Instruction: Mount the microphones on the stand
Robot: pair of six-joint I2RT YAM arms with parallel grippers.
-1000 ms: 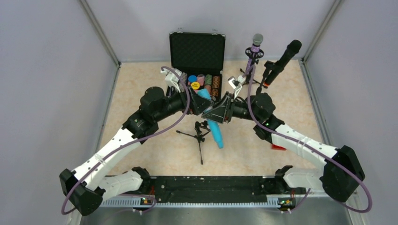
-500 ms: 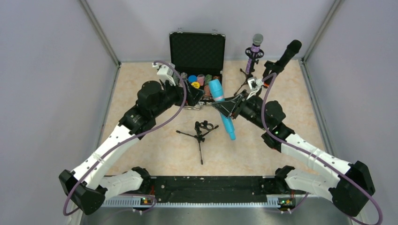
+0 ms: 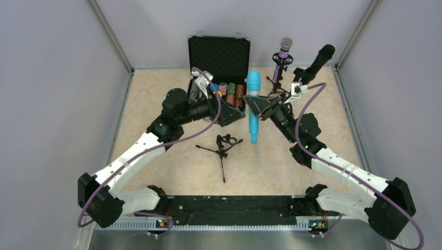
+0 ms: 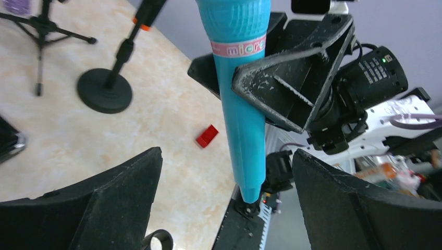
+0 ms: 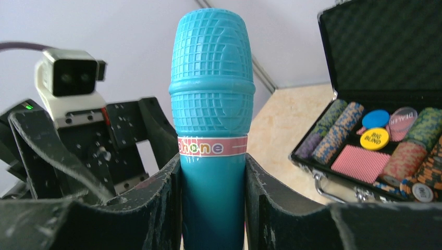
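Note:
My right gripper (image 3: 259,105) is shut on the turquoise microphone (image 3: 254,104) and holds it upright above the table; the right wrist view shows its fingers (image 5: 156,208) clamped below the head (image 5: 211,104). My left gripper (image 3: 229,112) is open just left of it, and in the left wrist view (image 4: 225,153) its jaws stand wide on either side of the microphone's lower end (image 4: 245,130) without touching. A small black tripod stand (image 3: 223,147) lies empty on the table. The purple microphone (image 3: 283,54) and the black one (image 3: 314,63) sit on stands at the back right.
An open black case (image 3: 219,54) of poker chips (image 5: 385,140) stands at the back centre, close behind my left gripper. A small red block (image 4: 207,136) lies on the table near the right arm. The black microphone's round stand base (image 4: 104,91) is at the back right.
My right gripper has lifted the turquoise microphone, turned it from tilted to upright and carried it back. My left arm drew back, then swung right, open beside it.

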